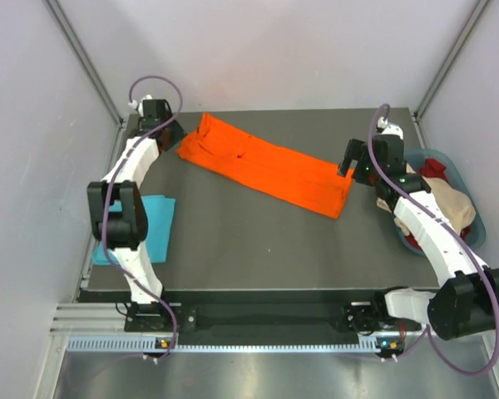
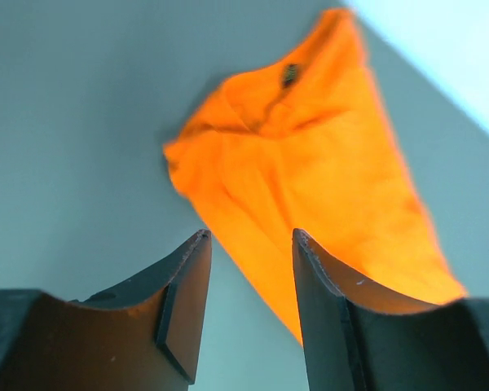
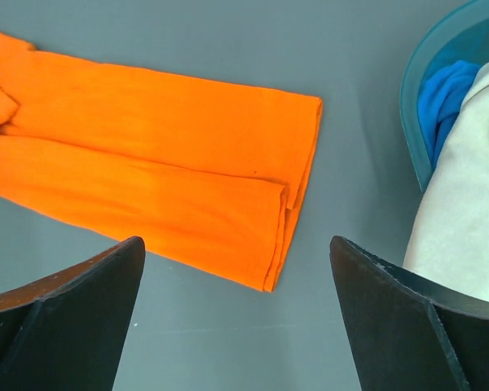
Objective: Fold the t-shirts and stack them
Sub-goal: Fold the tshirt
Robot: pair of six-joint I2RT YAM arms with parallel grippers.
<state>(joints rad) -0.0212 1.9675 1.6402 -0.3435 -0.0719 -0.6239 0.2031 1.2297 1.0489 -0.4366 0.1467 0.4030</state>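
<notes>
The left pincer (image 1: 163, 126) is open a little. Its two dark fingers (image 2: 187, 301) stand apart with nothing between them. It hangs at the far left corner of the dark grey flat table (image 1: 249, 249), just beside one end of the bright orange cloth t-shirt (image 1: 266, 166). The left wrist camera shows that end of the shirt (image 2: 310, 179) bunched up and a bit blurry.

The right pincer (image 1: 350, 163) is open wide. Its fingers (image 3: 73, 309) are far apart and hold nothing. It hangs over the other end of the orange shirt (image 3: 147, 163).

The orange shirt is folded into a long strip. It lies flat and slanted across the far part of the table, from the left pincer to the right one.

The light turquoise blue cloth t-shirt (image 1: 150, 226) lies folded at the left edge of the table, partly hidden by the left arm. It is well apart from the orange one.

On the right, on the edge of the table, sits a round teal plastic tub (image 1: 459, 176). A cream cloth (image 3: 464, 204), a blue cloth (image 3: 444, 94) and a red cloth (image 1: 414, 243) lie in it.
</notes>
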